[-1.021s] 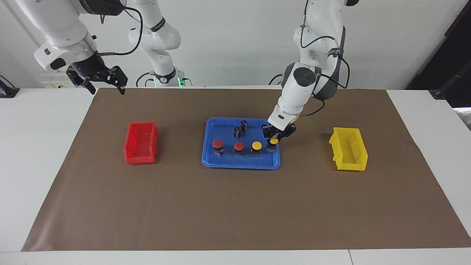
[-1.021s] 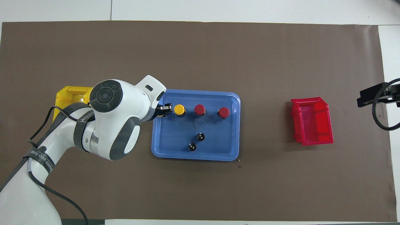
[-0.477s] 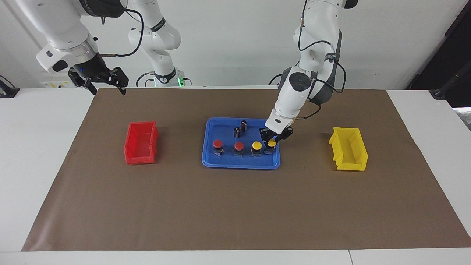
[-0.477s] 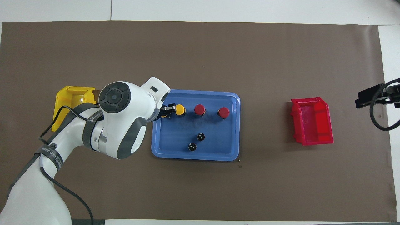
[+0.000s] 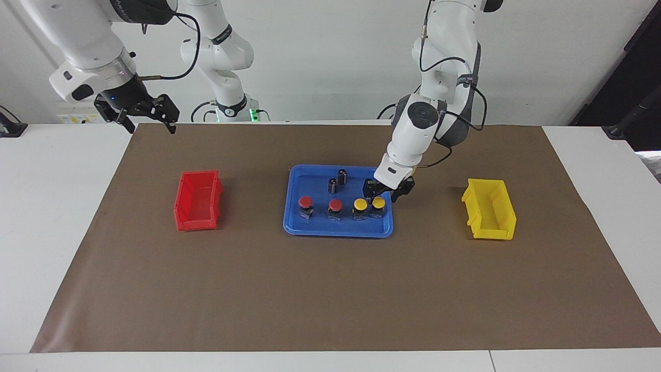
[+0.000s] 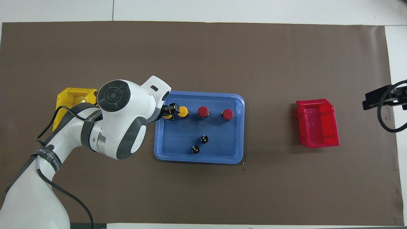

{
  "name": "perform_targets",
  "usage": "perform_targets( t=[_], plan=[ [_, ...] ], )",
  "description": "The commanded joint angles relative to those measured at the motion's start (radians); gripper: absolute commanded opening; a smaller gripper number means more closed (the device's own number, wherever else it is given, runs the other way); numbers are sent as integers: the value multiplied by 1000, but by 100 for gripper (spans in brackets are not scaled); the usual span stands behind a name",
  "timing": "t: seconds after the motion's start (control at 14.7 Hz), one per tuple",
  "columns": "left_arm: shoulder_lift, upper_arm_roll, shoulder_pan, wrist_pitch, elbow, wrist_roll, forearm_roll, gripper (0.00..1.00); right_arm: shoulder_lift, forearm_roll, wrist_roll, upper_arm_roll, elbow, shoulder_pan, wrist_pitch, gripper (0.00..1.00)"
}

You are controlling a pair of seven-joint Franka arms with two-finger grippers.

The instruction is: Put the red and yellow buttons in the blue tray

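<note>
My left gripper (image 5: 382,193) hangs parted above a round yellow-capped button (image 5: 378,203) in the glossy blue tray (image 5: 310,227), two dark cylinders (image 5: 337,180) standing near.

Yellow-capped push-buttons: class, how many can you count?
2. Both stand in the blue tray, side by side at its left-arm end: one, the other under the left gripper.

A white counter (image 5: 62,217) carries a large brown mat (image 5: 330,289) that covers most of its top, leaving white strips bare at both ends and along the edges. A plain white wall (image 5: 330,57) rises past the counter's edge, evenly lit, with a dark panel (image 5: 630,77) at one corner.
</note>
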Motion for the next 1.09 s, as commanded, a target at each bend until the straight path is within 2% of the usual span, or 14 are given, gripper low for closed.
perform_targets(
  t=[0.0, 0.14, 0.27, 0.34, 0.48, 0.68, 0.82, 1.02],
  plan=[
    [-47, 12, 31, -224, 107, 12, 6, 100, -13, 8, -26, 5, -12, -12, 2, 100],
    [-70, 10, 69, -376, 188, 64, 107, 100, -13, 8, -26, 5, -9, -14, 0, 100],
    [-66, 12, 134, -569, 304, 249, 127, 100, -13, 8, -24, 4, -9, -12, 5, 100],
    [-75, 12, 186, -611, 328, 336, 127, 100, -13, 8, -23, 4, -14, -12, 12, 100],
    [-139, 12, 290, -632, 327, 487, 126, 100, -13, 6, -20, 2, -15, -14, 22, 100],
    [-225, 12, 393, -688, 325, 524, 126, 100, -14, 6, -23, 2, -20, -15, 28, 100],
    [-254, 12, 460, -737, 331, 594, 126, 100, -14, 6, -23, 2, -20, -14, 32, 100],
    [-299, 13, 471, -758, 330, 682, 126, 100, -14, 6, -18, 2, -18, -14, 32, 100]
  ],
)
